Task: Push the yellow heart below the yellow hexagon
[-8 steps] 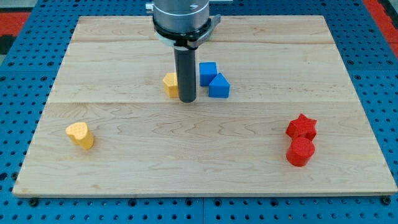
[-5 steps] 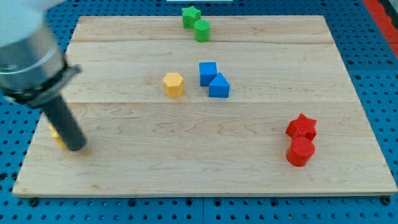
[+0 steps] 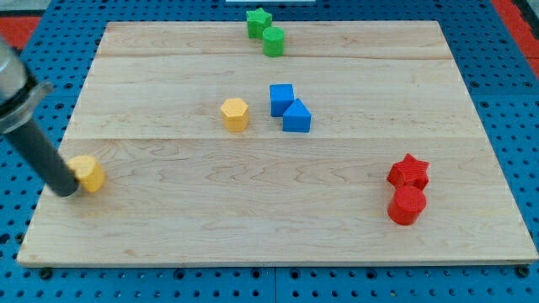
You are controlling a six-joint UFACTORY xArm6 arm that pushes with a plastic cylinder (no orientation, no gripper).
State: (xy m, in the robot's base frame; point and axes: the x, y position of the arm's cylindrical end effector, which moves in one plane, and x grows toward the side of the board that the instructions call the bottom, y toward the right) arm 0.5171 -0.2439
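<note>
The yellow heart (image 3: 89, 173) lies near the board's left edge, well to the left of and below the yellow hexagon (image 3: 235, 114), which sits near the board's middle. My tip (image 3: 65, 191) is at the heart's left side, touching it or nearly so. The rod slants up to the view's left edge.
A blue cube (image 3: 281, 98) and a blue triangular block (image 3: 296, 117) sit just right of the hexagon. A green star (image 3: 258, 21) and a green cylinder (image 3: 273, 41) are at the top. A red star (image 3: 408, 171) and a red cylinder (image 3: 407, 205) are at the right.
My tip swung from beside the hexagon to the board's left, then round to the heart's left side. The heart now sits a little up and left of where it was.
</note>
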